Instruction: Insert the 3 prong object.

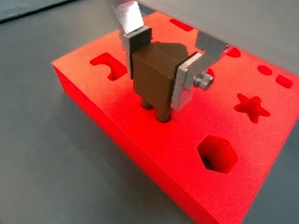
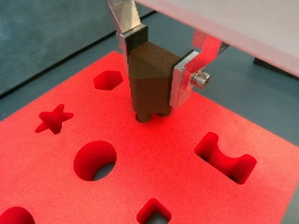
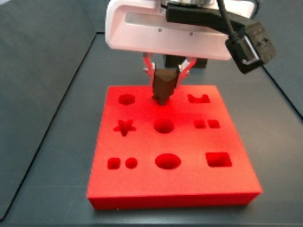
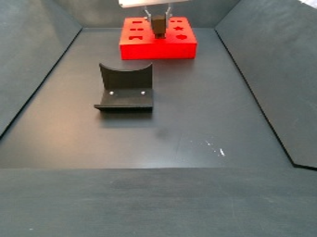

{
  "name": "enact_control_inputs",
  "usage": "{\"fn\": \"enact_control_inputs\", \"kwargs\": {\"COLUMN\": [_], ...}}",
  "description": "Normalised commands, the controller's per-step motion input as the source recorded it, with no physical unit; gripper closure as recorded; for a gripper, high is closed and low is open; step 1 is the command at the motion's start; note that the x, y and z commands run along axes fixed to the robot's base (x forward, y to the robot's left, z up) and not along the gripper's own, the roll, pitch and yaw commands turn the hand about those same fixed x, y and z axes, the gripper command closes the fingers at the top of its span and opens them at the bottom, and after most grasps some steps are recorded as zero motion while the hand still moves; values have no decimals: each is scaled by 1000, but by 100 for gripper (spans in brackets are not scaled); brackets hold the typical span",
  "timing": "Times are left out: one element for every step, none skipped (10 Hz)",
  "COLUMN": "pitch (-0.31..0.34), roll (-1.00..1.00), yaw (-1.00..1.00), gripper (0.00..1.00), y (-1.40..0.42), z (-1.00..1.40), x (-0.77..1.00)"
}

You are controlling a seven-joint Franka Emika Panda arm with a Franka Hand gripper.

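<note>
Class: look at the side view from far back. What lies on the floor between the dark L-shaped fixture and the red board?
Nothing: in that side view the floor between the fixture and the red board is bare. The gripper holds the 3 prong object above the board.

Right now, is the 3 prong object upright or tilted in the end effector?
Upright. In both wrist views the 3 prong object hangs vertical between the end effector fingers, prongs down at the red board. Whether they have entered a hole, cannot tell.
</note>
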Motion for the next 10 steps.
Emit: {"fn": "enact_control_inputs", "kwargs": {"pitch": [-37,0,0,0,147,164,70,4,0,0], "roll": [-56,-69,-146,-154,-14,0,0,0,0,0], "yaw": [-94,0,-17,-171,-577,-691,-263,-103,-94,0], "gripper": [100,100,100,100,100,100,100,100,100,100], "y": [0,63,69,289,397,294,100,0,0,0], "z": [-1000,-69,-157,-351,-506,-549,-246,-231,-183,0], "x": [-29,0,6,180,246,260,129,43,0,0]}}
